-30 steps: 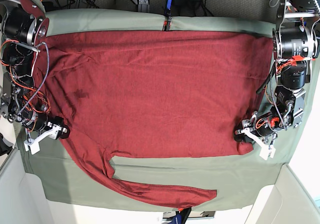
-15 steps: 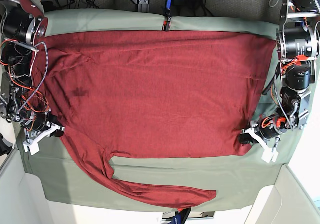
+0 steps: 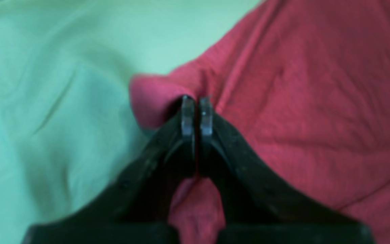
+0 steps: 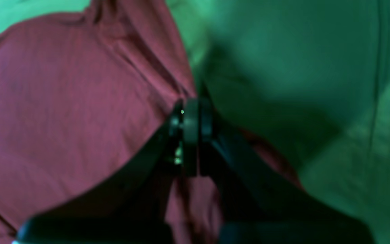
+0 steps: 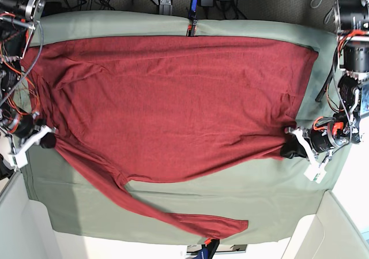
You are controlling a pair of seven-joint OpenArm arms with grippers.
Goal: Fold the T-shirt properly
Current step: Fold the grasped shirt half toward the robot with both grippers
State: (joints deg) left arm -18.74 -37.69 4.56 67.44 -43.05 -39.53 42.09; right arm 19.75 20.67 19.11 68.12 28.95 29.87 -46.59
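Both grippers are clamped on the shirt [image 5: 173,103]! The left gripper [image 3: 196,115] pinches a corner of red fabric between closed jaws, right at the edge where the shirt meets the green sheet [image 3: 46,101]. The right gripper [image 4: 190,118] bites a bunched fold at the opposite edge (that view is dark and blurry). From the base view the shirt lies spread across the sheet, stretched between left gripper [image 5: 295,149] and right gripper [image 5: 46,139], one sleeve trailing toward the near edge.
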